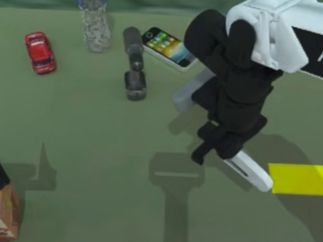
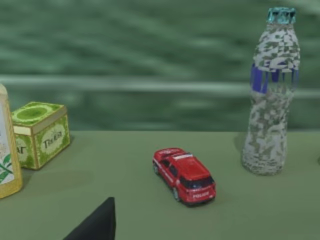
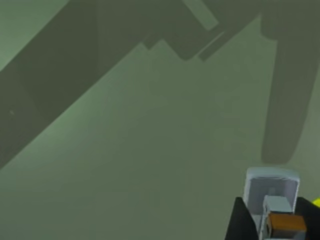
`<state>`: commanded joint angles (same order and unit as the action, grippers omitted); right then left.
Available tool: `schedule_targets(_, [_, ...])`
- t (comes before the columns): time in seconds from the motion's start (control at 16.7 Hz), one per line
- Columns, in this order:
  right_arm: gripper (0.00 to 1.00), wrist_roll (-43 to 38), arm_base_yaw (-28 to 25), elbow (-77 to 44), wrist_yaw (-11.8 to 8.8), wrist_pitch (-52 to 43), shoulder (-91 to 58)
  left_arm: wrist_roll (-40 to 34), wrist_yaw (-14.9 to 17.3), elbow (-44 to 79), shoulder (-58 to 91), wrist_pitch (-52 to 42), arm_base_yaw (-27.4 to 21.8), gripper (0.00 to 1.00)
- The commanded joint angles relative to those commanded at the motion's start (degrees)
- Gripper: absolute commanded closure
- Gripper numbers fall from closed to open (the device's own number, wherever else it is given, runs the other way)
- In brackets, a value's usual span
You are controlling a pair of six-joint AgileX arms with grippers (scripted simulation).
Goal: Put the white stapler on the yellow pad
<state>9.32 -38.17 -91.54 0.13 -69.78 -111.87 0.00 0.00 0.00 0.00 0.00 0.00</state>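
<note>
Right gripper (image 1: 219, 147) clamped on your small white plastic stapler (image 1: 250, 170) | flat yellow rectangular pad (image 1: 299, 179) at its 3 o'clock | left gripper (image 2: 97, 225): fingers, cannot tell

white stapler (image 1: 254, 173) tilted (held in the air) | yellow pad (image 1: 300, 179) flat, right

red toy car (image 1: 40, 52), bottle (image 1: 94, 22), smartphone (image 1: 168, 47), dumbbell (image 1: 134, 63)
</note>
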Motion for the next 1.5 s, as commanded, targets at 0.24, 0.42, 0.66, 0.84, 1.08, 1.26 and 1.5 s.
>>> schedule_targets(0.24, [1.00,-3.62,1.12,0.15,0.04,-0.13,0.01,0.00,0.00,0.00,0.00,0.00,0.00,0.00])
schedule_targets(0.42, [1.00,-12.52,4.18,1.30,0.10,0.08,0.90,0.00,0.00,0.00,0.00,0.00,0.00,0.00])
schedule_targets(0.66, [1.00,-32.50,10.62,5.02,0.23,1.10,3.75,0.00,0.00,0.00,0.00,0.00,0.00,0.00])
schedule_targets(0.84, [1.00,-52.26,16.40,9.07,0.41,2.22,6.75,0.00,0.00,0.00,0.00,0.00,0.00,0.00])
schedule_targets(1.08, [1.00,-77.41,24.10,14.69,0.65,4.03,11.20,0.00,0.00,0.00,0.00,0.00,0.00,0.00])
schedule_targets(1.26, [1.00,-91.05,29.14,18.56,0.73,5.78,14.86,0.00,0.00,0.00,0.00,0.00,0.00,0.00])
schedule_targets(1.5, [1.00,-100.83,33.43,22.17,0.67,7.89,18.82,0.00,0.00,0.00,0.00,0.00,0.00,0.00])
